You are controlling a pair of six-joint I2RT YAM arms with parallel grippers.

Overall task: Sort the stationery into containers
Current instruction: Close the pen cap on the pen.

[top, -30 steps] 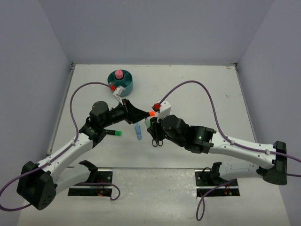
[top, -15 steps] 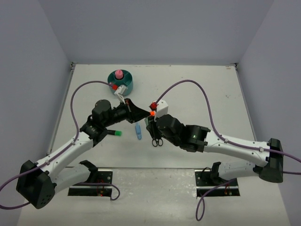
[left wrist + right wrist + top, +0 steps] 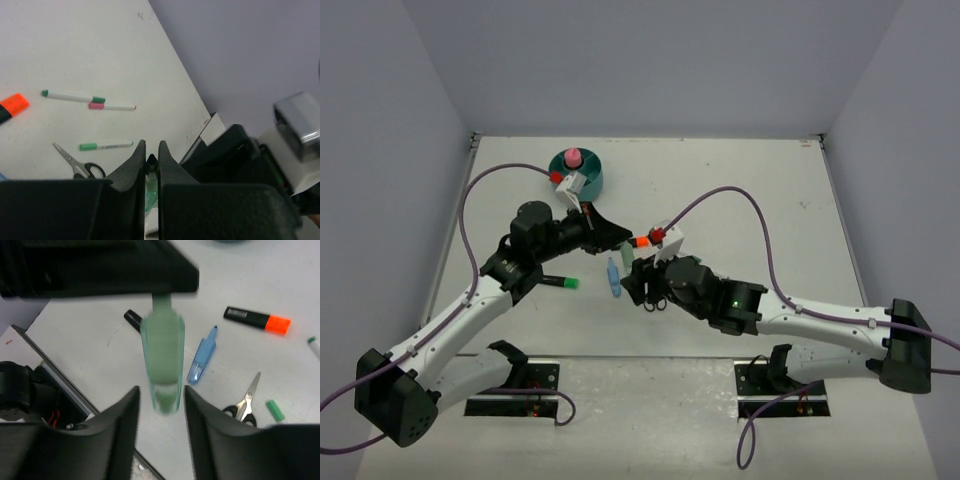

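Green marker point(image 3: 162, 355) hangs in the air between the 2 grippers, in what looks like a hand-over. Left gripper point(image 3: 161, 292) is clamped tight on the marker's thin upper end, so the barrel hangs from it. Right gripper point(image 3: 161, 390) sits at the barrel's lower end. Its 2 fingers are parted to either side with what seem to be slim gaps, though blur hides whether they brush it. I judge the left arm is taking the marker because the organiser point(image 3: 590, 183) lies on the left gripper's side, nearer to it than to the right one. On the table beyond the right gripper lie the blue marker point(image 3: 202, 360), scissors point(image 3: 243, 402) and orange highlighter point(image 3: 255, 320), not yet sorted. Small white print shows on the highlighter's black barrel, and dark print on a white pen point(image 3: 106, 145) ahead of the left fingers. Neither can be read.
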